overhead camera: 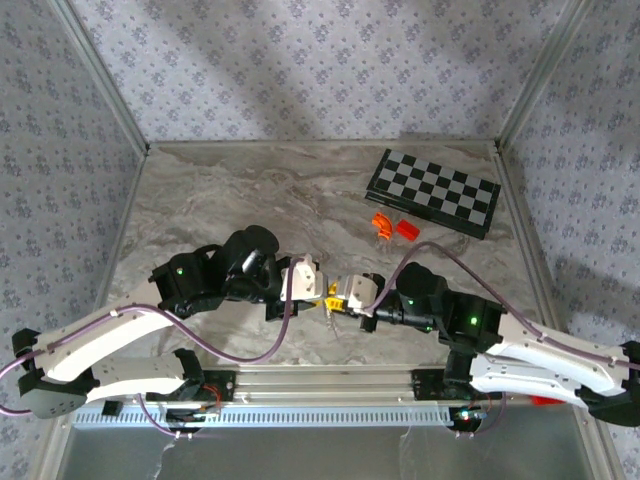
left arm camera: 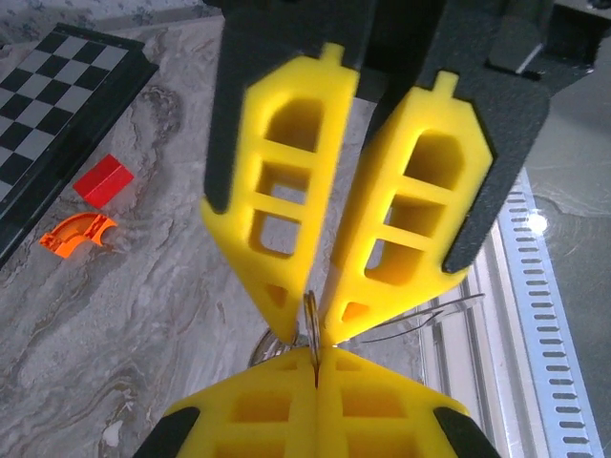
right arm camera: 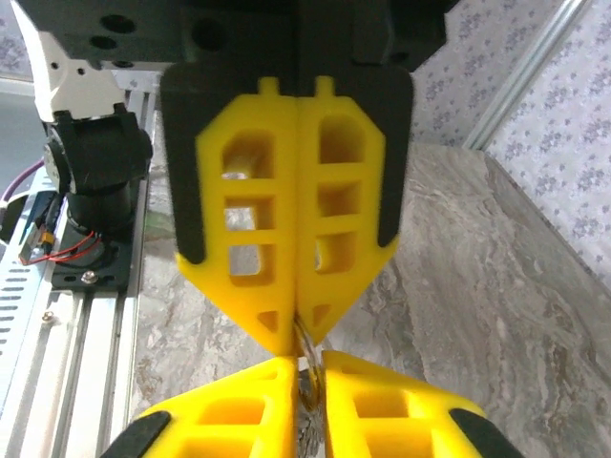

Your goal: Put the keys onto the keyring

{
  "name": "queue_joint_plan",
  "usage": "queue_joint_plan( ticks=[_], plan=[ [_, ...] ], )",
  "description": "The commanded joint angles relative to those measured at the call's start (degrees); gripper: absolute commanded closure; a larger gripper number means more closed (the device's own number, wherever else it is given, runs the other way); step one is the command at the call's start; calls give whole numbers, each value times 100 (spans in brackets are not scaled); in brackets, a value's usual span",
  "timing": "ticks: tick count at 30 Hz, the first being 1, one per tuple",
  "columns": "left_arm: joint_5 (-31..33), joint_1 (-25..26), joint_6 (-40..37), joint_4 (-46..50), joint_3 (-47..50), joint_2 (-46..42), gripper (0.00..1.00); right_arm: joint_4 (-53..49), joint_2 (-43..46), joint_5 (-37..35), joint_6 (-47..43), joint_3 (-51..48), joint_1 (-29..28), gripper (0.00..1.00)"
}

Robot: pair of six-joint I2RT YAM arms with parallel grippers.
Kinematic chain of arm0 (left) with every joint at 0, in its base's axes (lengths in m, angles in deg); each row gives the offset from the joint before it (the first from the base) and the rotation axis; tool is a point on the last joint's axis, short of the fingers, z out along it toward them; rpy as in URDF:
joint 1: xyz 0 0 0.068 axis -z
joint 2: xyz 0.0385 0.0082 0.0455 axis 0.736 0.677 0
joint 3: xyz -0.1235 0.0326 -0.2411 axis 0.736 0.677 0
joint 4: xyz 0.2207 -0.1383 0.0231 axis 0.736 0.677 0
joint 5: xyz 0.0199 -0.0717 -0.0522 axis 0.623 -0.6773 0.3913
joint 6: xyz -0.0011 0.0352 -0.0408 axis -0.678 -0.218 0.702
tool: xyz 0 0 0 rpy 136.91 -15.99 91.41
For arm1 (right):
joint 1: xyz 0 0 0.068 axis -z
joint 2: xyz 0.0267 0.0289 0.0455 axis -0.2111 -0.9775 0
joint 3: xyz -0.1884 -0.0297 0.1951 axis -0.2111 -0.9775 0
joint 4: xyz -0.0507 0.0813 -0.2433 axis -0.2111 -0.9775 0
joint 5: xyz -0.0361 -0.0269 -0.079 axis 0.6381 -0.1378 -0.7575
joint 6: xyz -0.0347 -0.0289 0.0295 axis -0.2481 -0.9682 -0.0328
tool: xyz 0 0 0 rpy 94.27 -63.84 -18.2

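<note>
Centrally, close to the near edge of the marbled worktop, the two claws are brought tip to tip. The left claw is seen fully pressed together, and a thin silvery loop of the keyring is pinched at its tips. The right claw is drawn narrow from the opposite side, with a slim gap left in which the same metal is not yet gripped. Fine strands of it are seen trailing off to one side of the meeting point, above the worktop. The keys cannot be told apart from the ring in the blur at the tips.

Just nearer than the claws, a slotted metal rail is set along the worktop's near edge. Open surface is left on the far and left sides of the claws. At the far right a checkerboard is laid close to the right wall. A curved orange piece and a red block are placed just beside its near edge, well apart from the claws.
</note>
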Motion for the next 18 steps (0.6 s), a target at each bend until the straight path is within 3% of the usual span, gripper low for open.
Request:
queue_joint_plan(
  ticks=[1, 2, 5, 8, 10, 18],
  plan=[
    [-128, 65, -67, -124, -104, -64, 100, -62, -66, -13, -44, 234, -32, 95],
    [-111, 66, -50, -173, -81, -82, 100, -51, -58, -34, -44, 228, -31, 99],
    [-35, 70, 9, -346, 61, -186, 100, 91, 60, -39, -23, 149, -38, 100],
    [-3, 65, 129, -728, 293, -413, 80, 278, 286, 124, 32, -13, -18, 100],
    [11, 59, 261, -1108, 550, -671, 74, 486, 512, 338, 242, -153, 15, 100],
    [-170, -78, 1309, -3478, 2038, -1915, 72, 1952, 1231, 1426, 1346, -745, 599, 100]
  ],
)
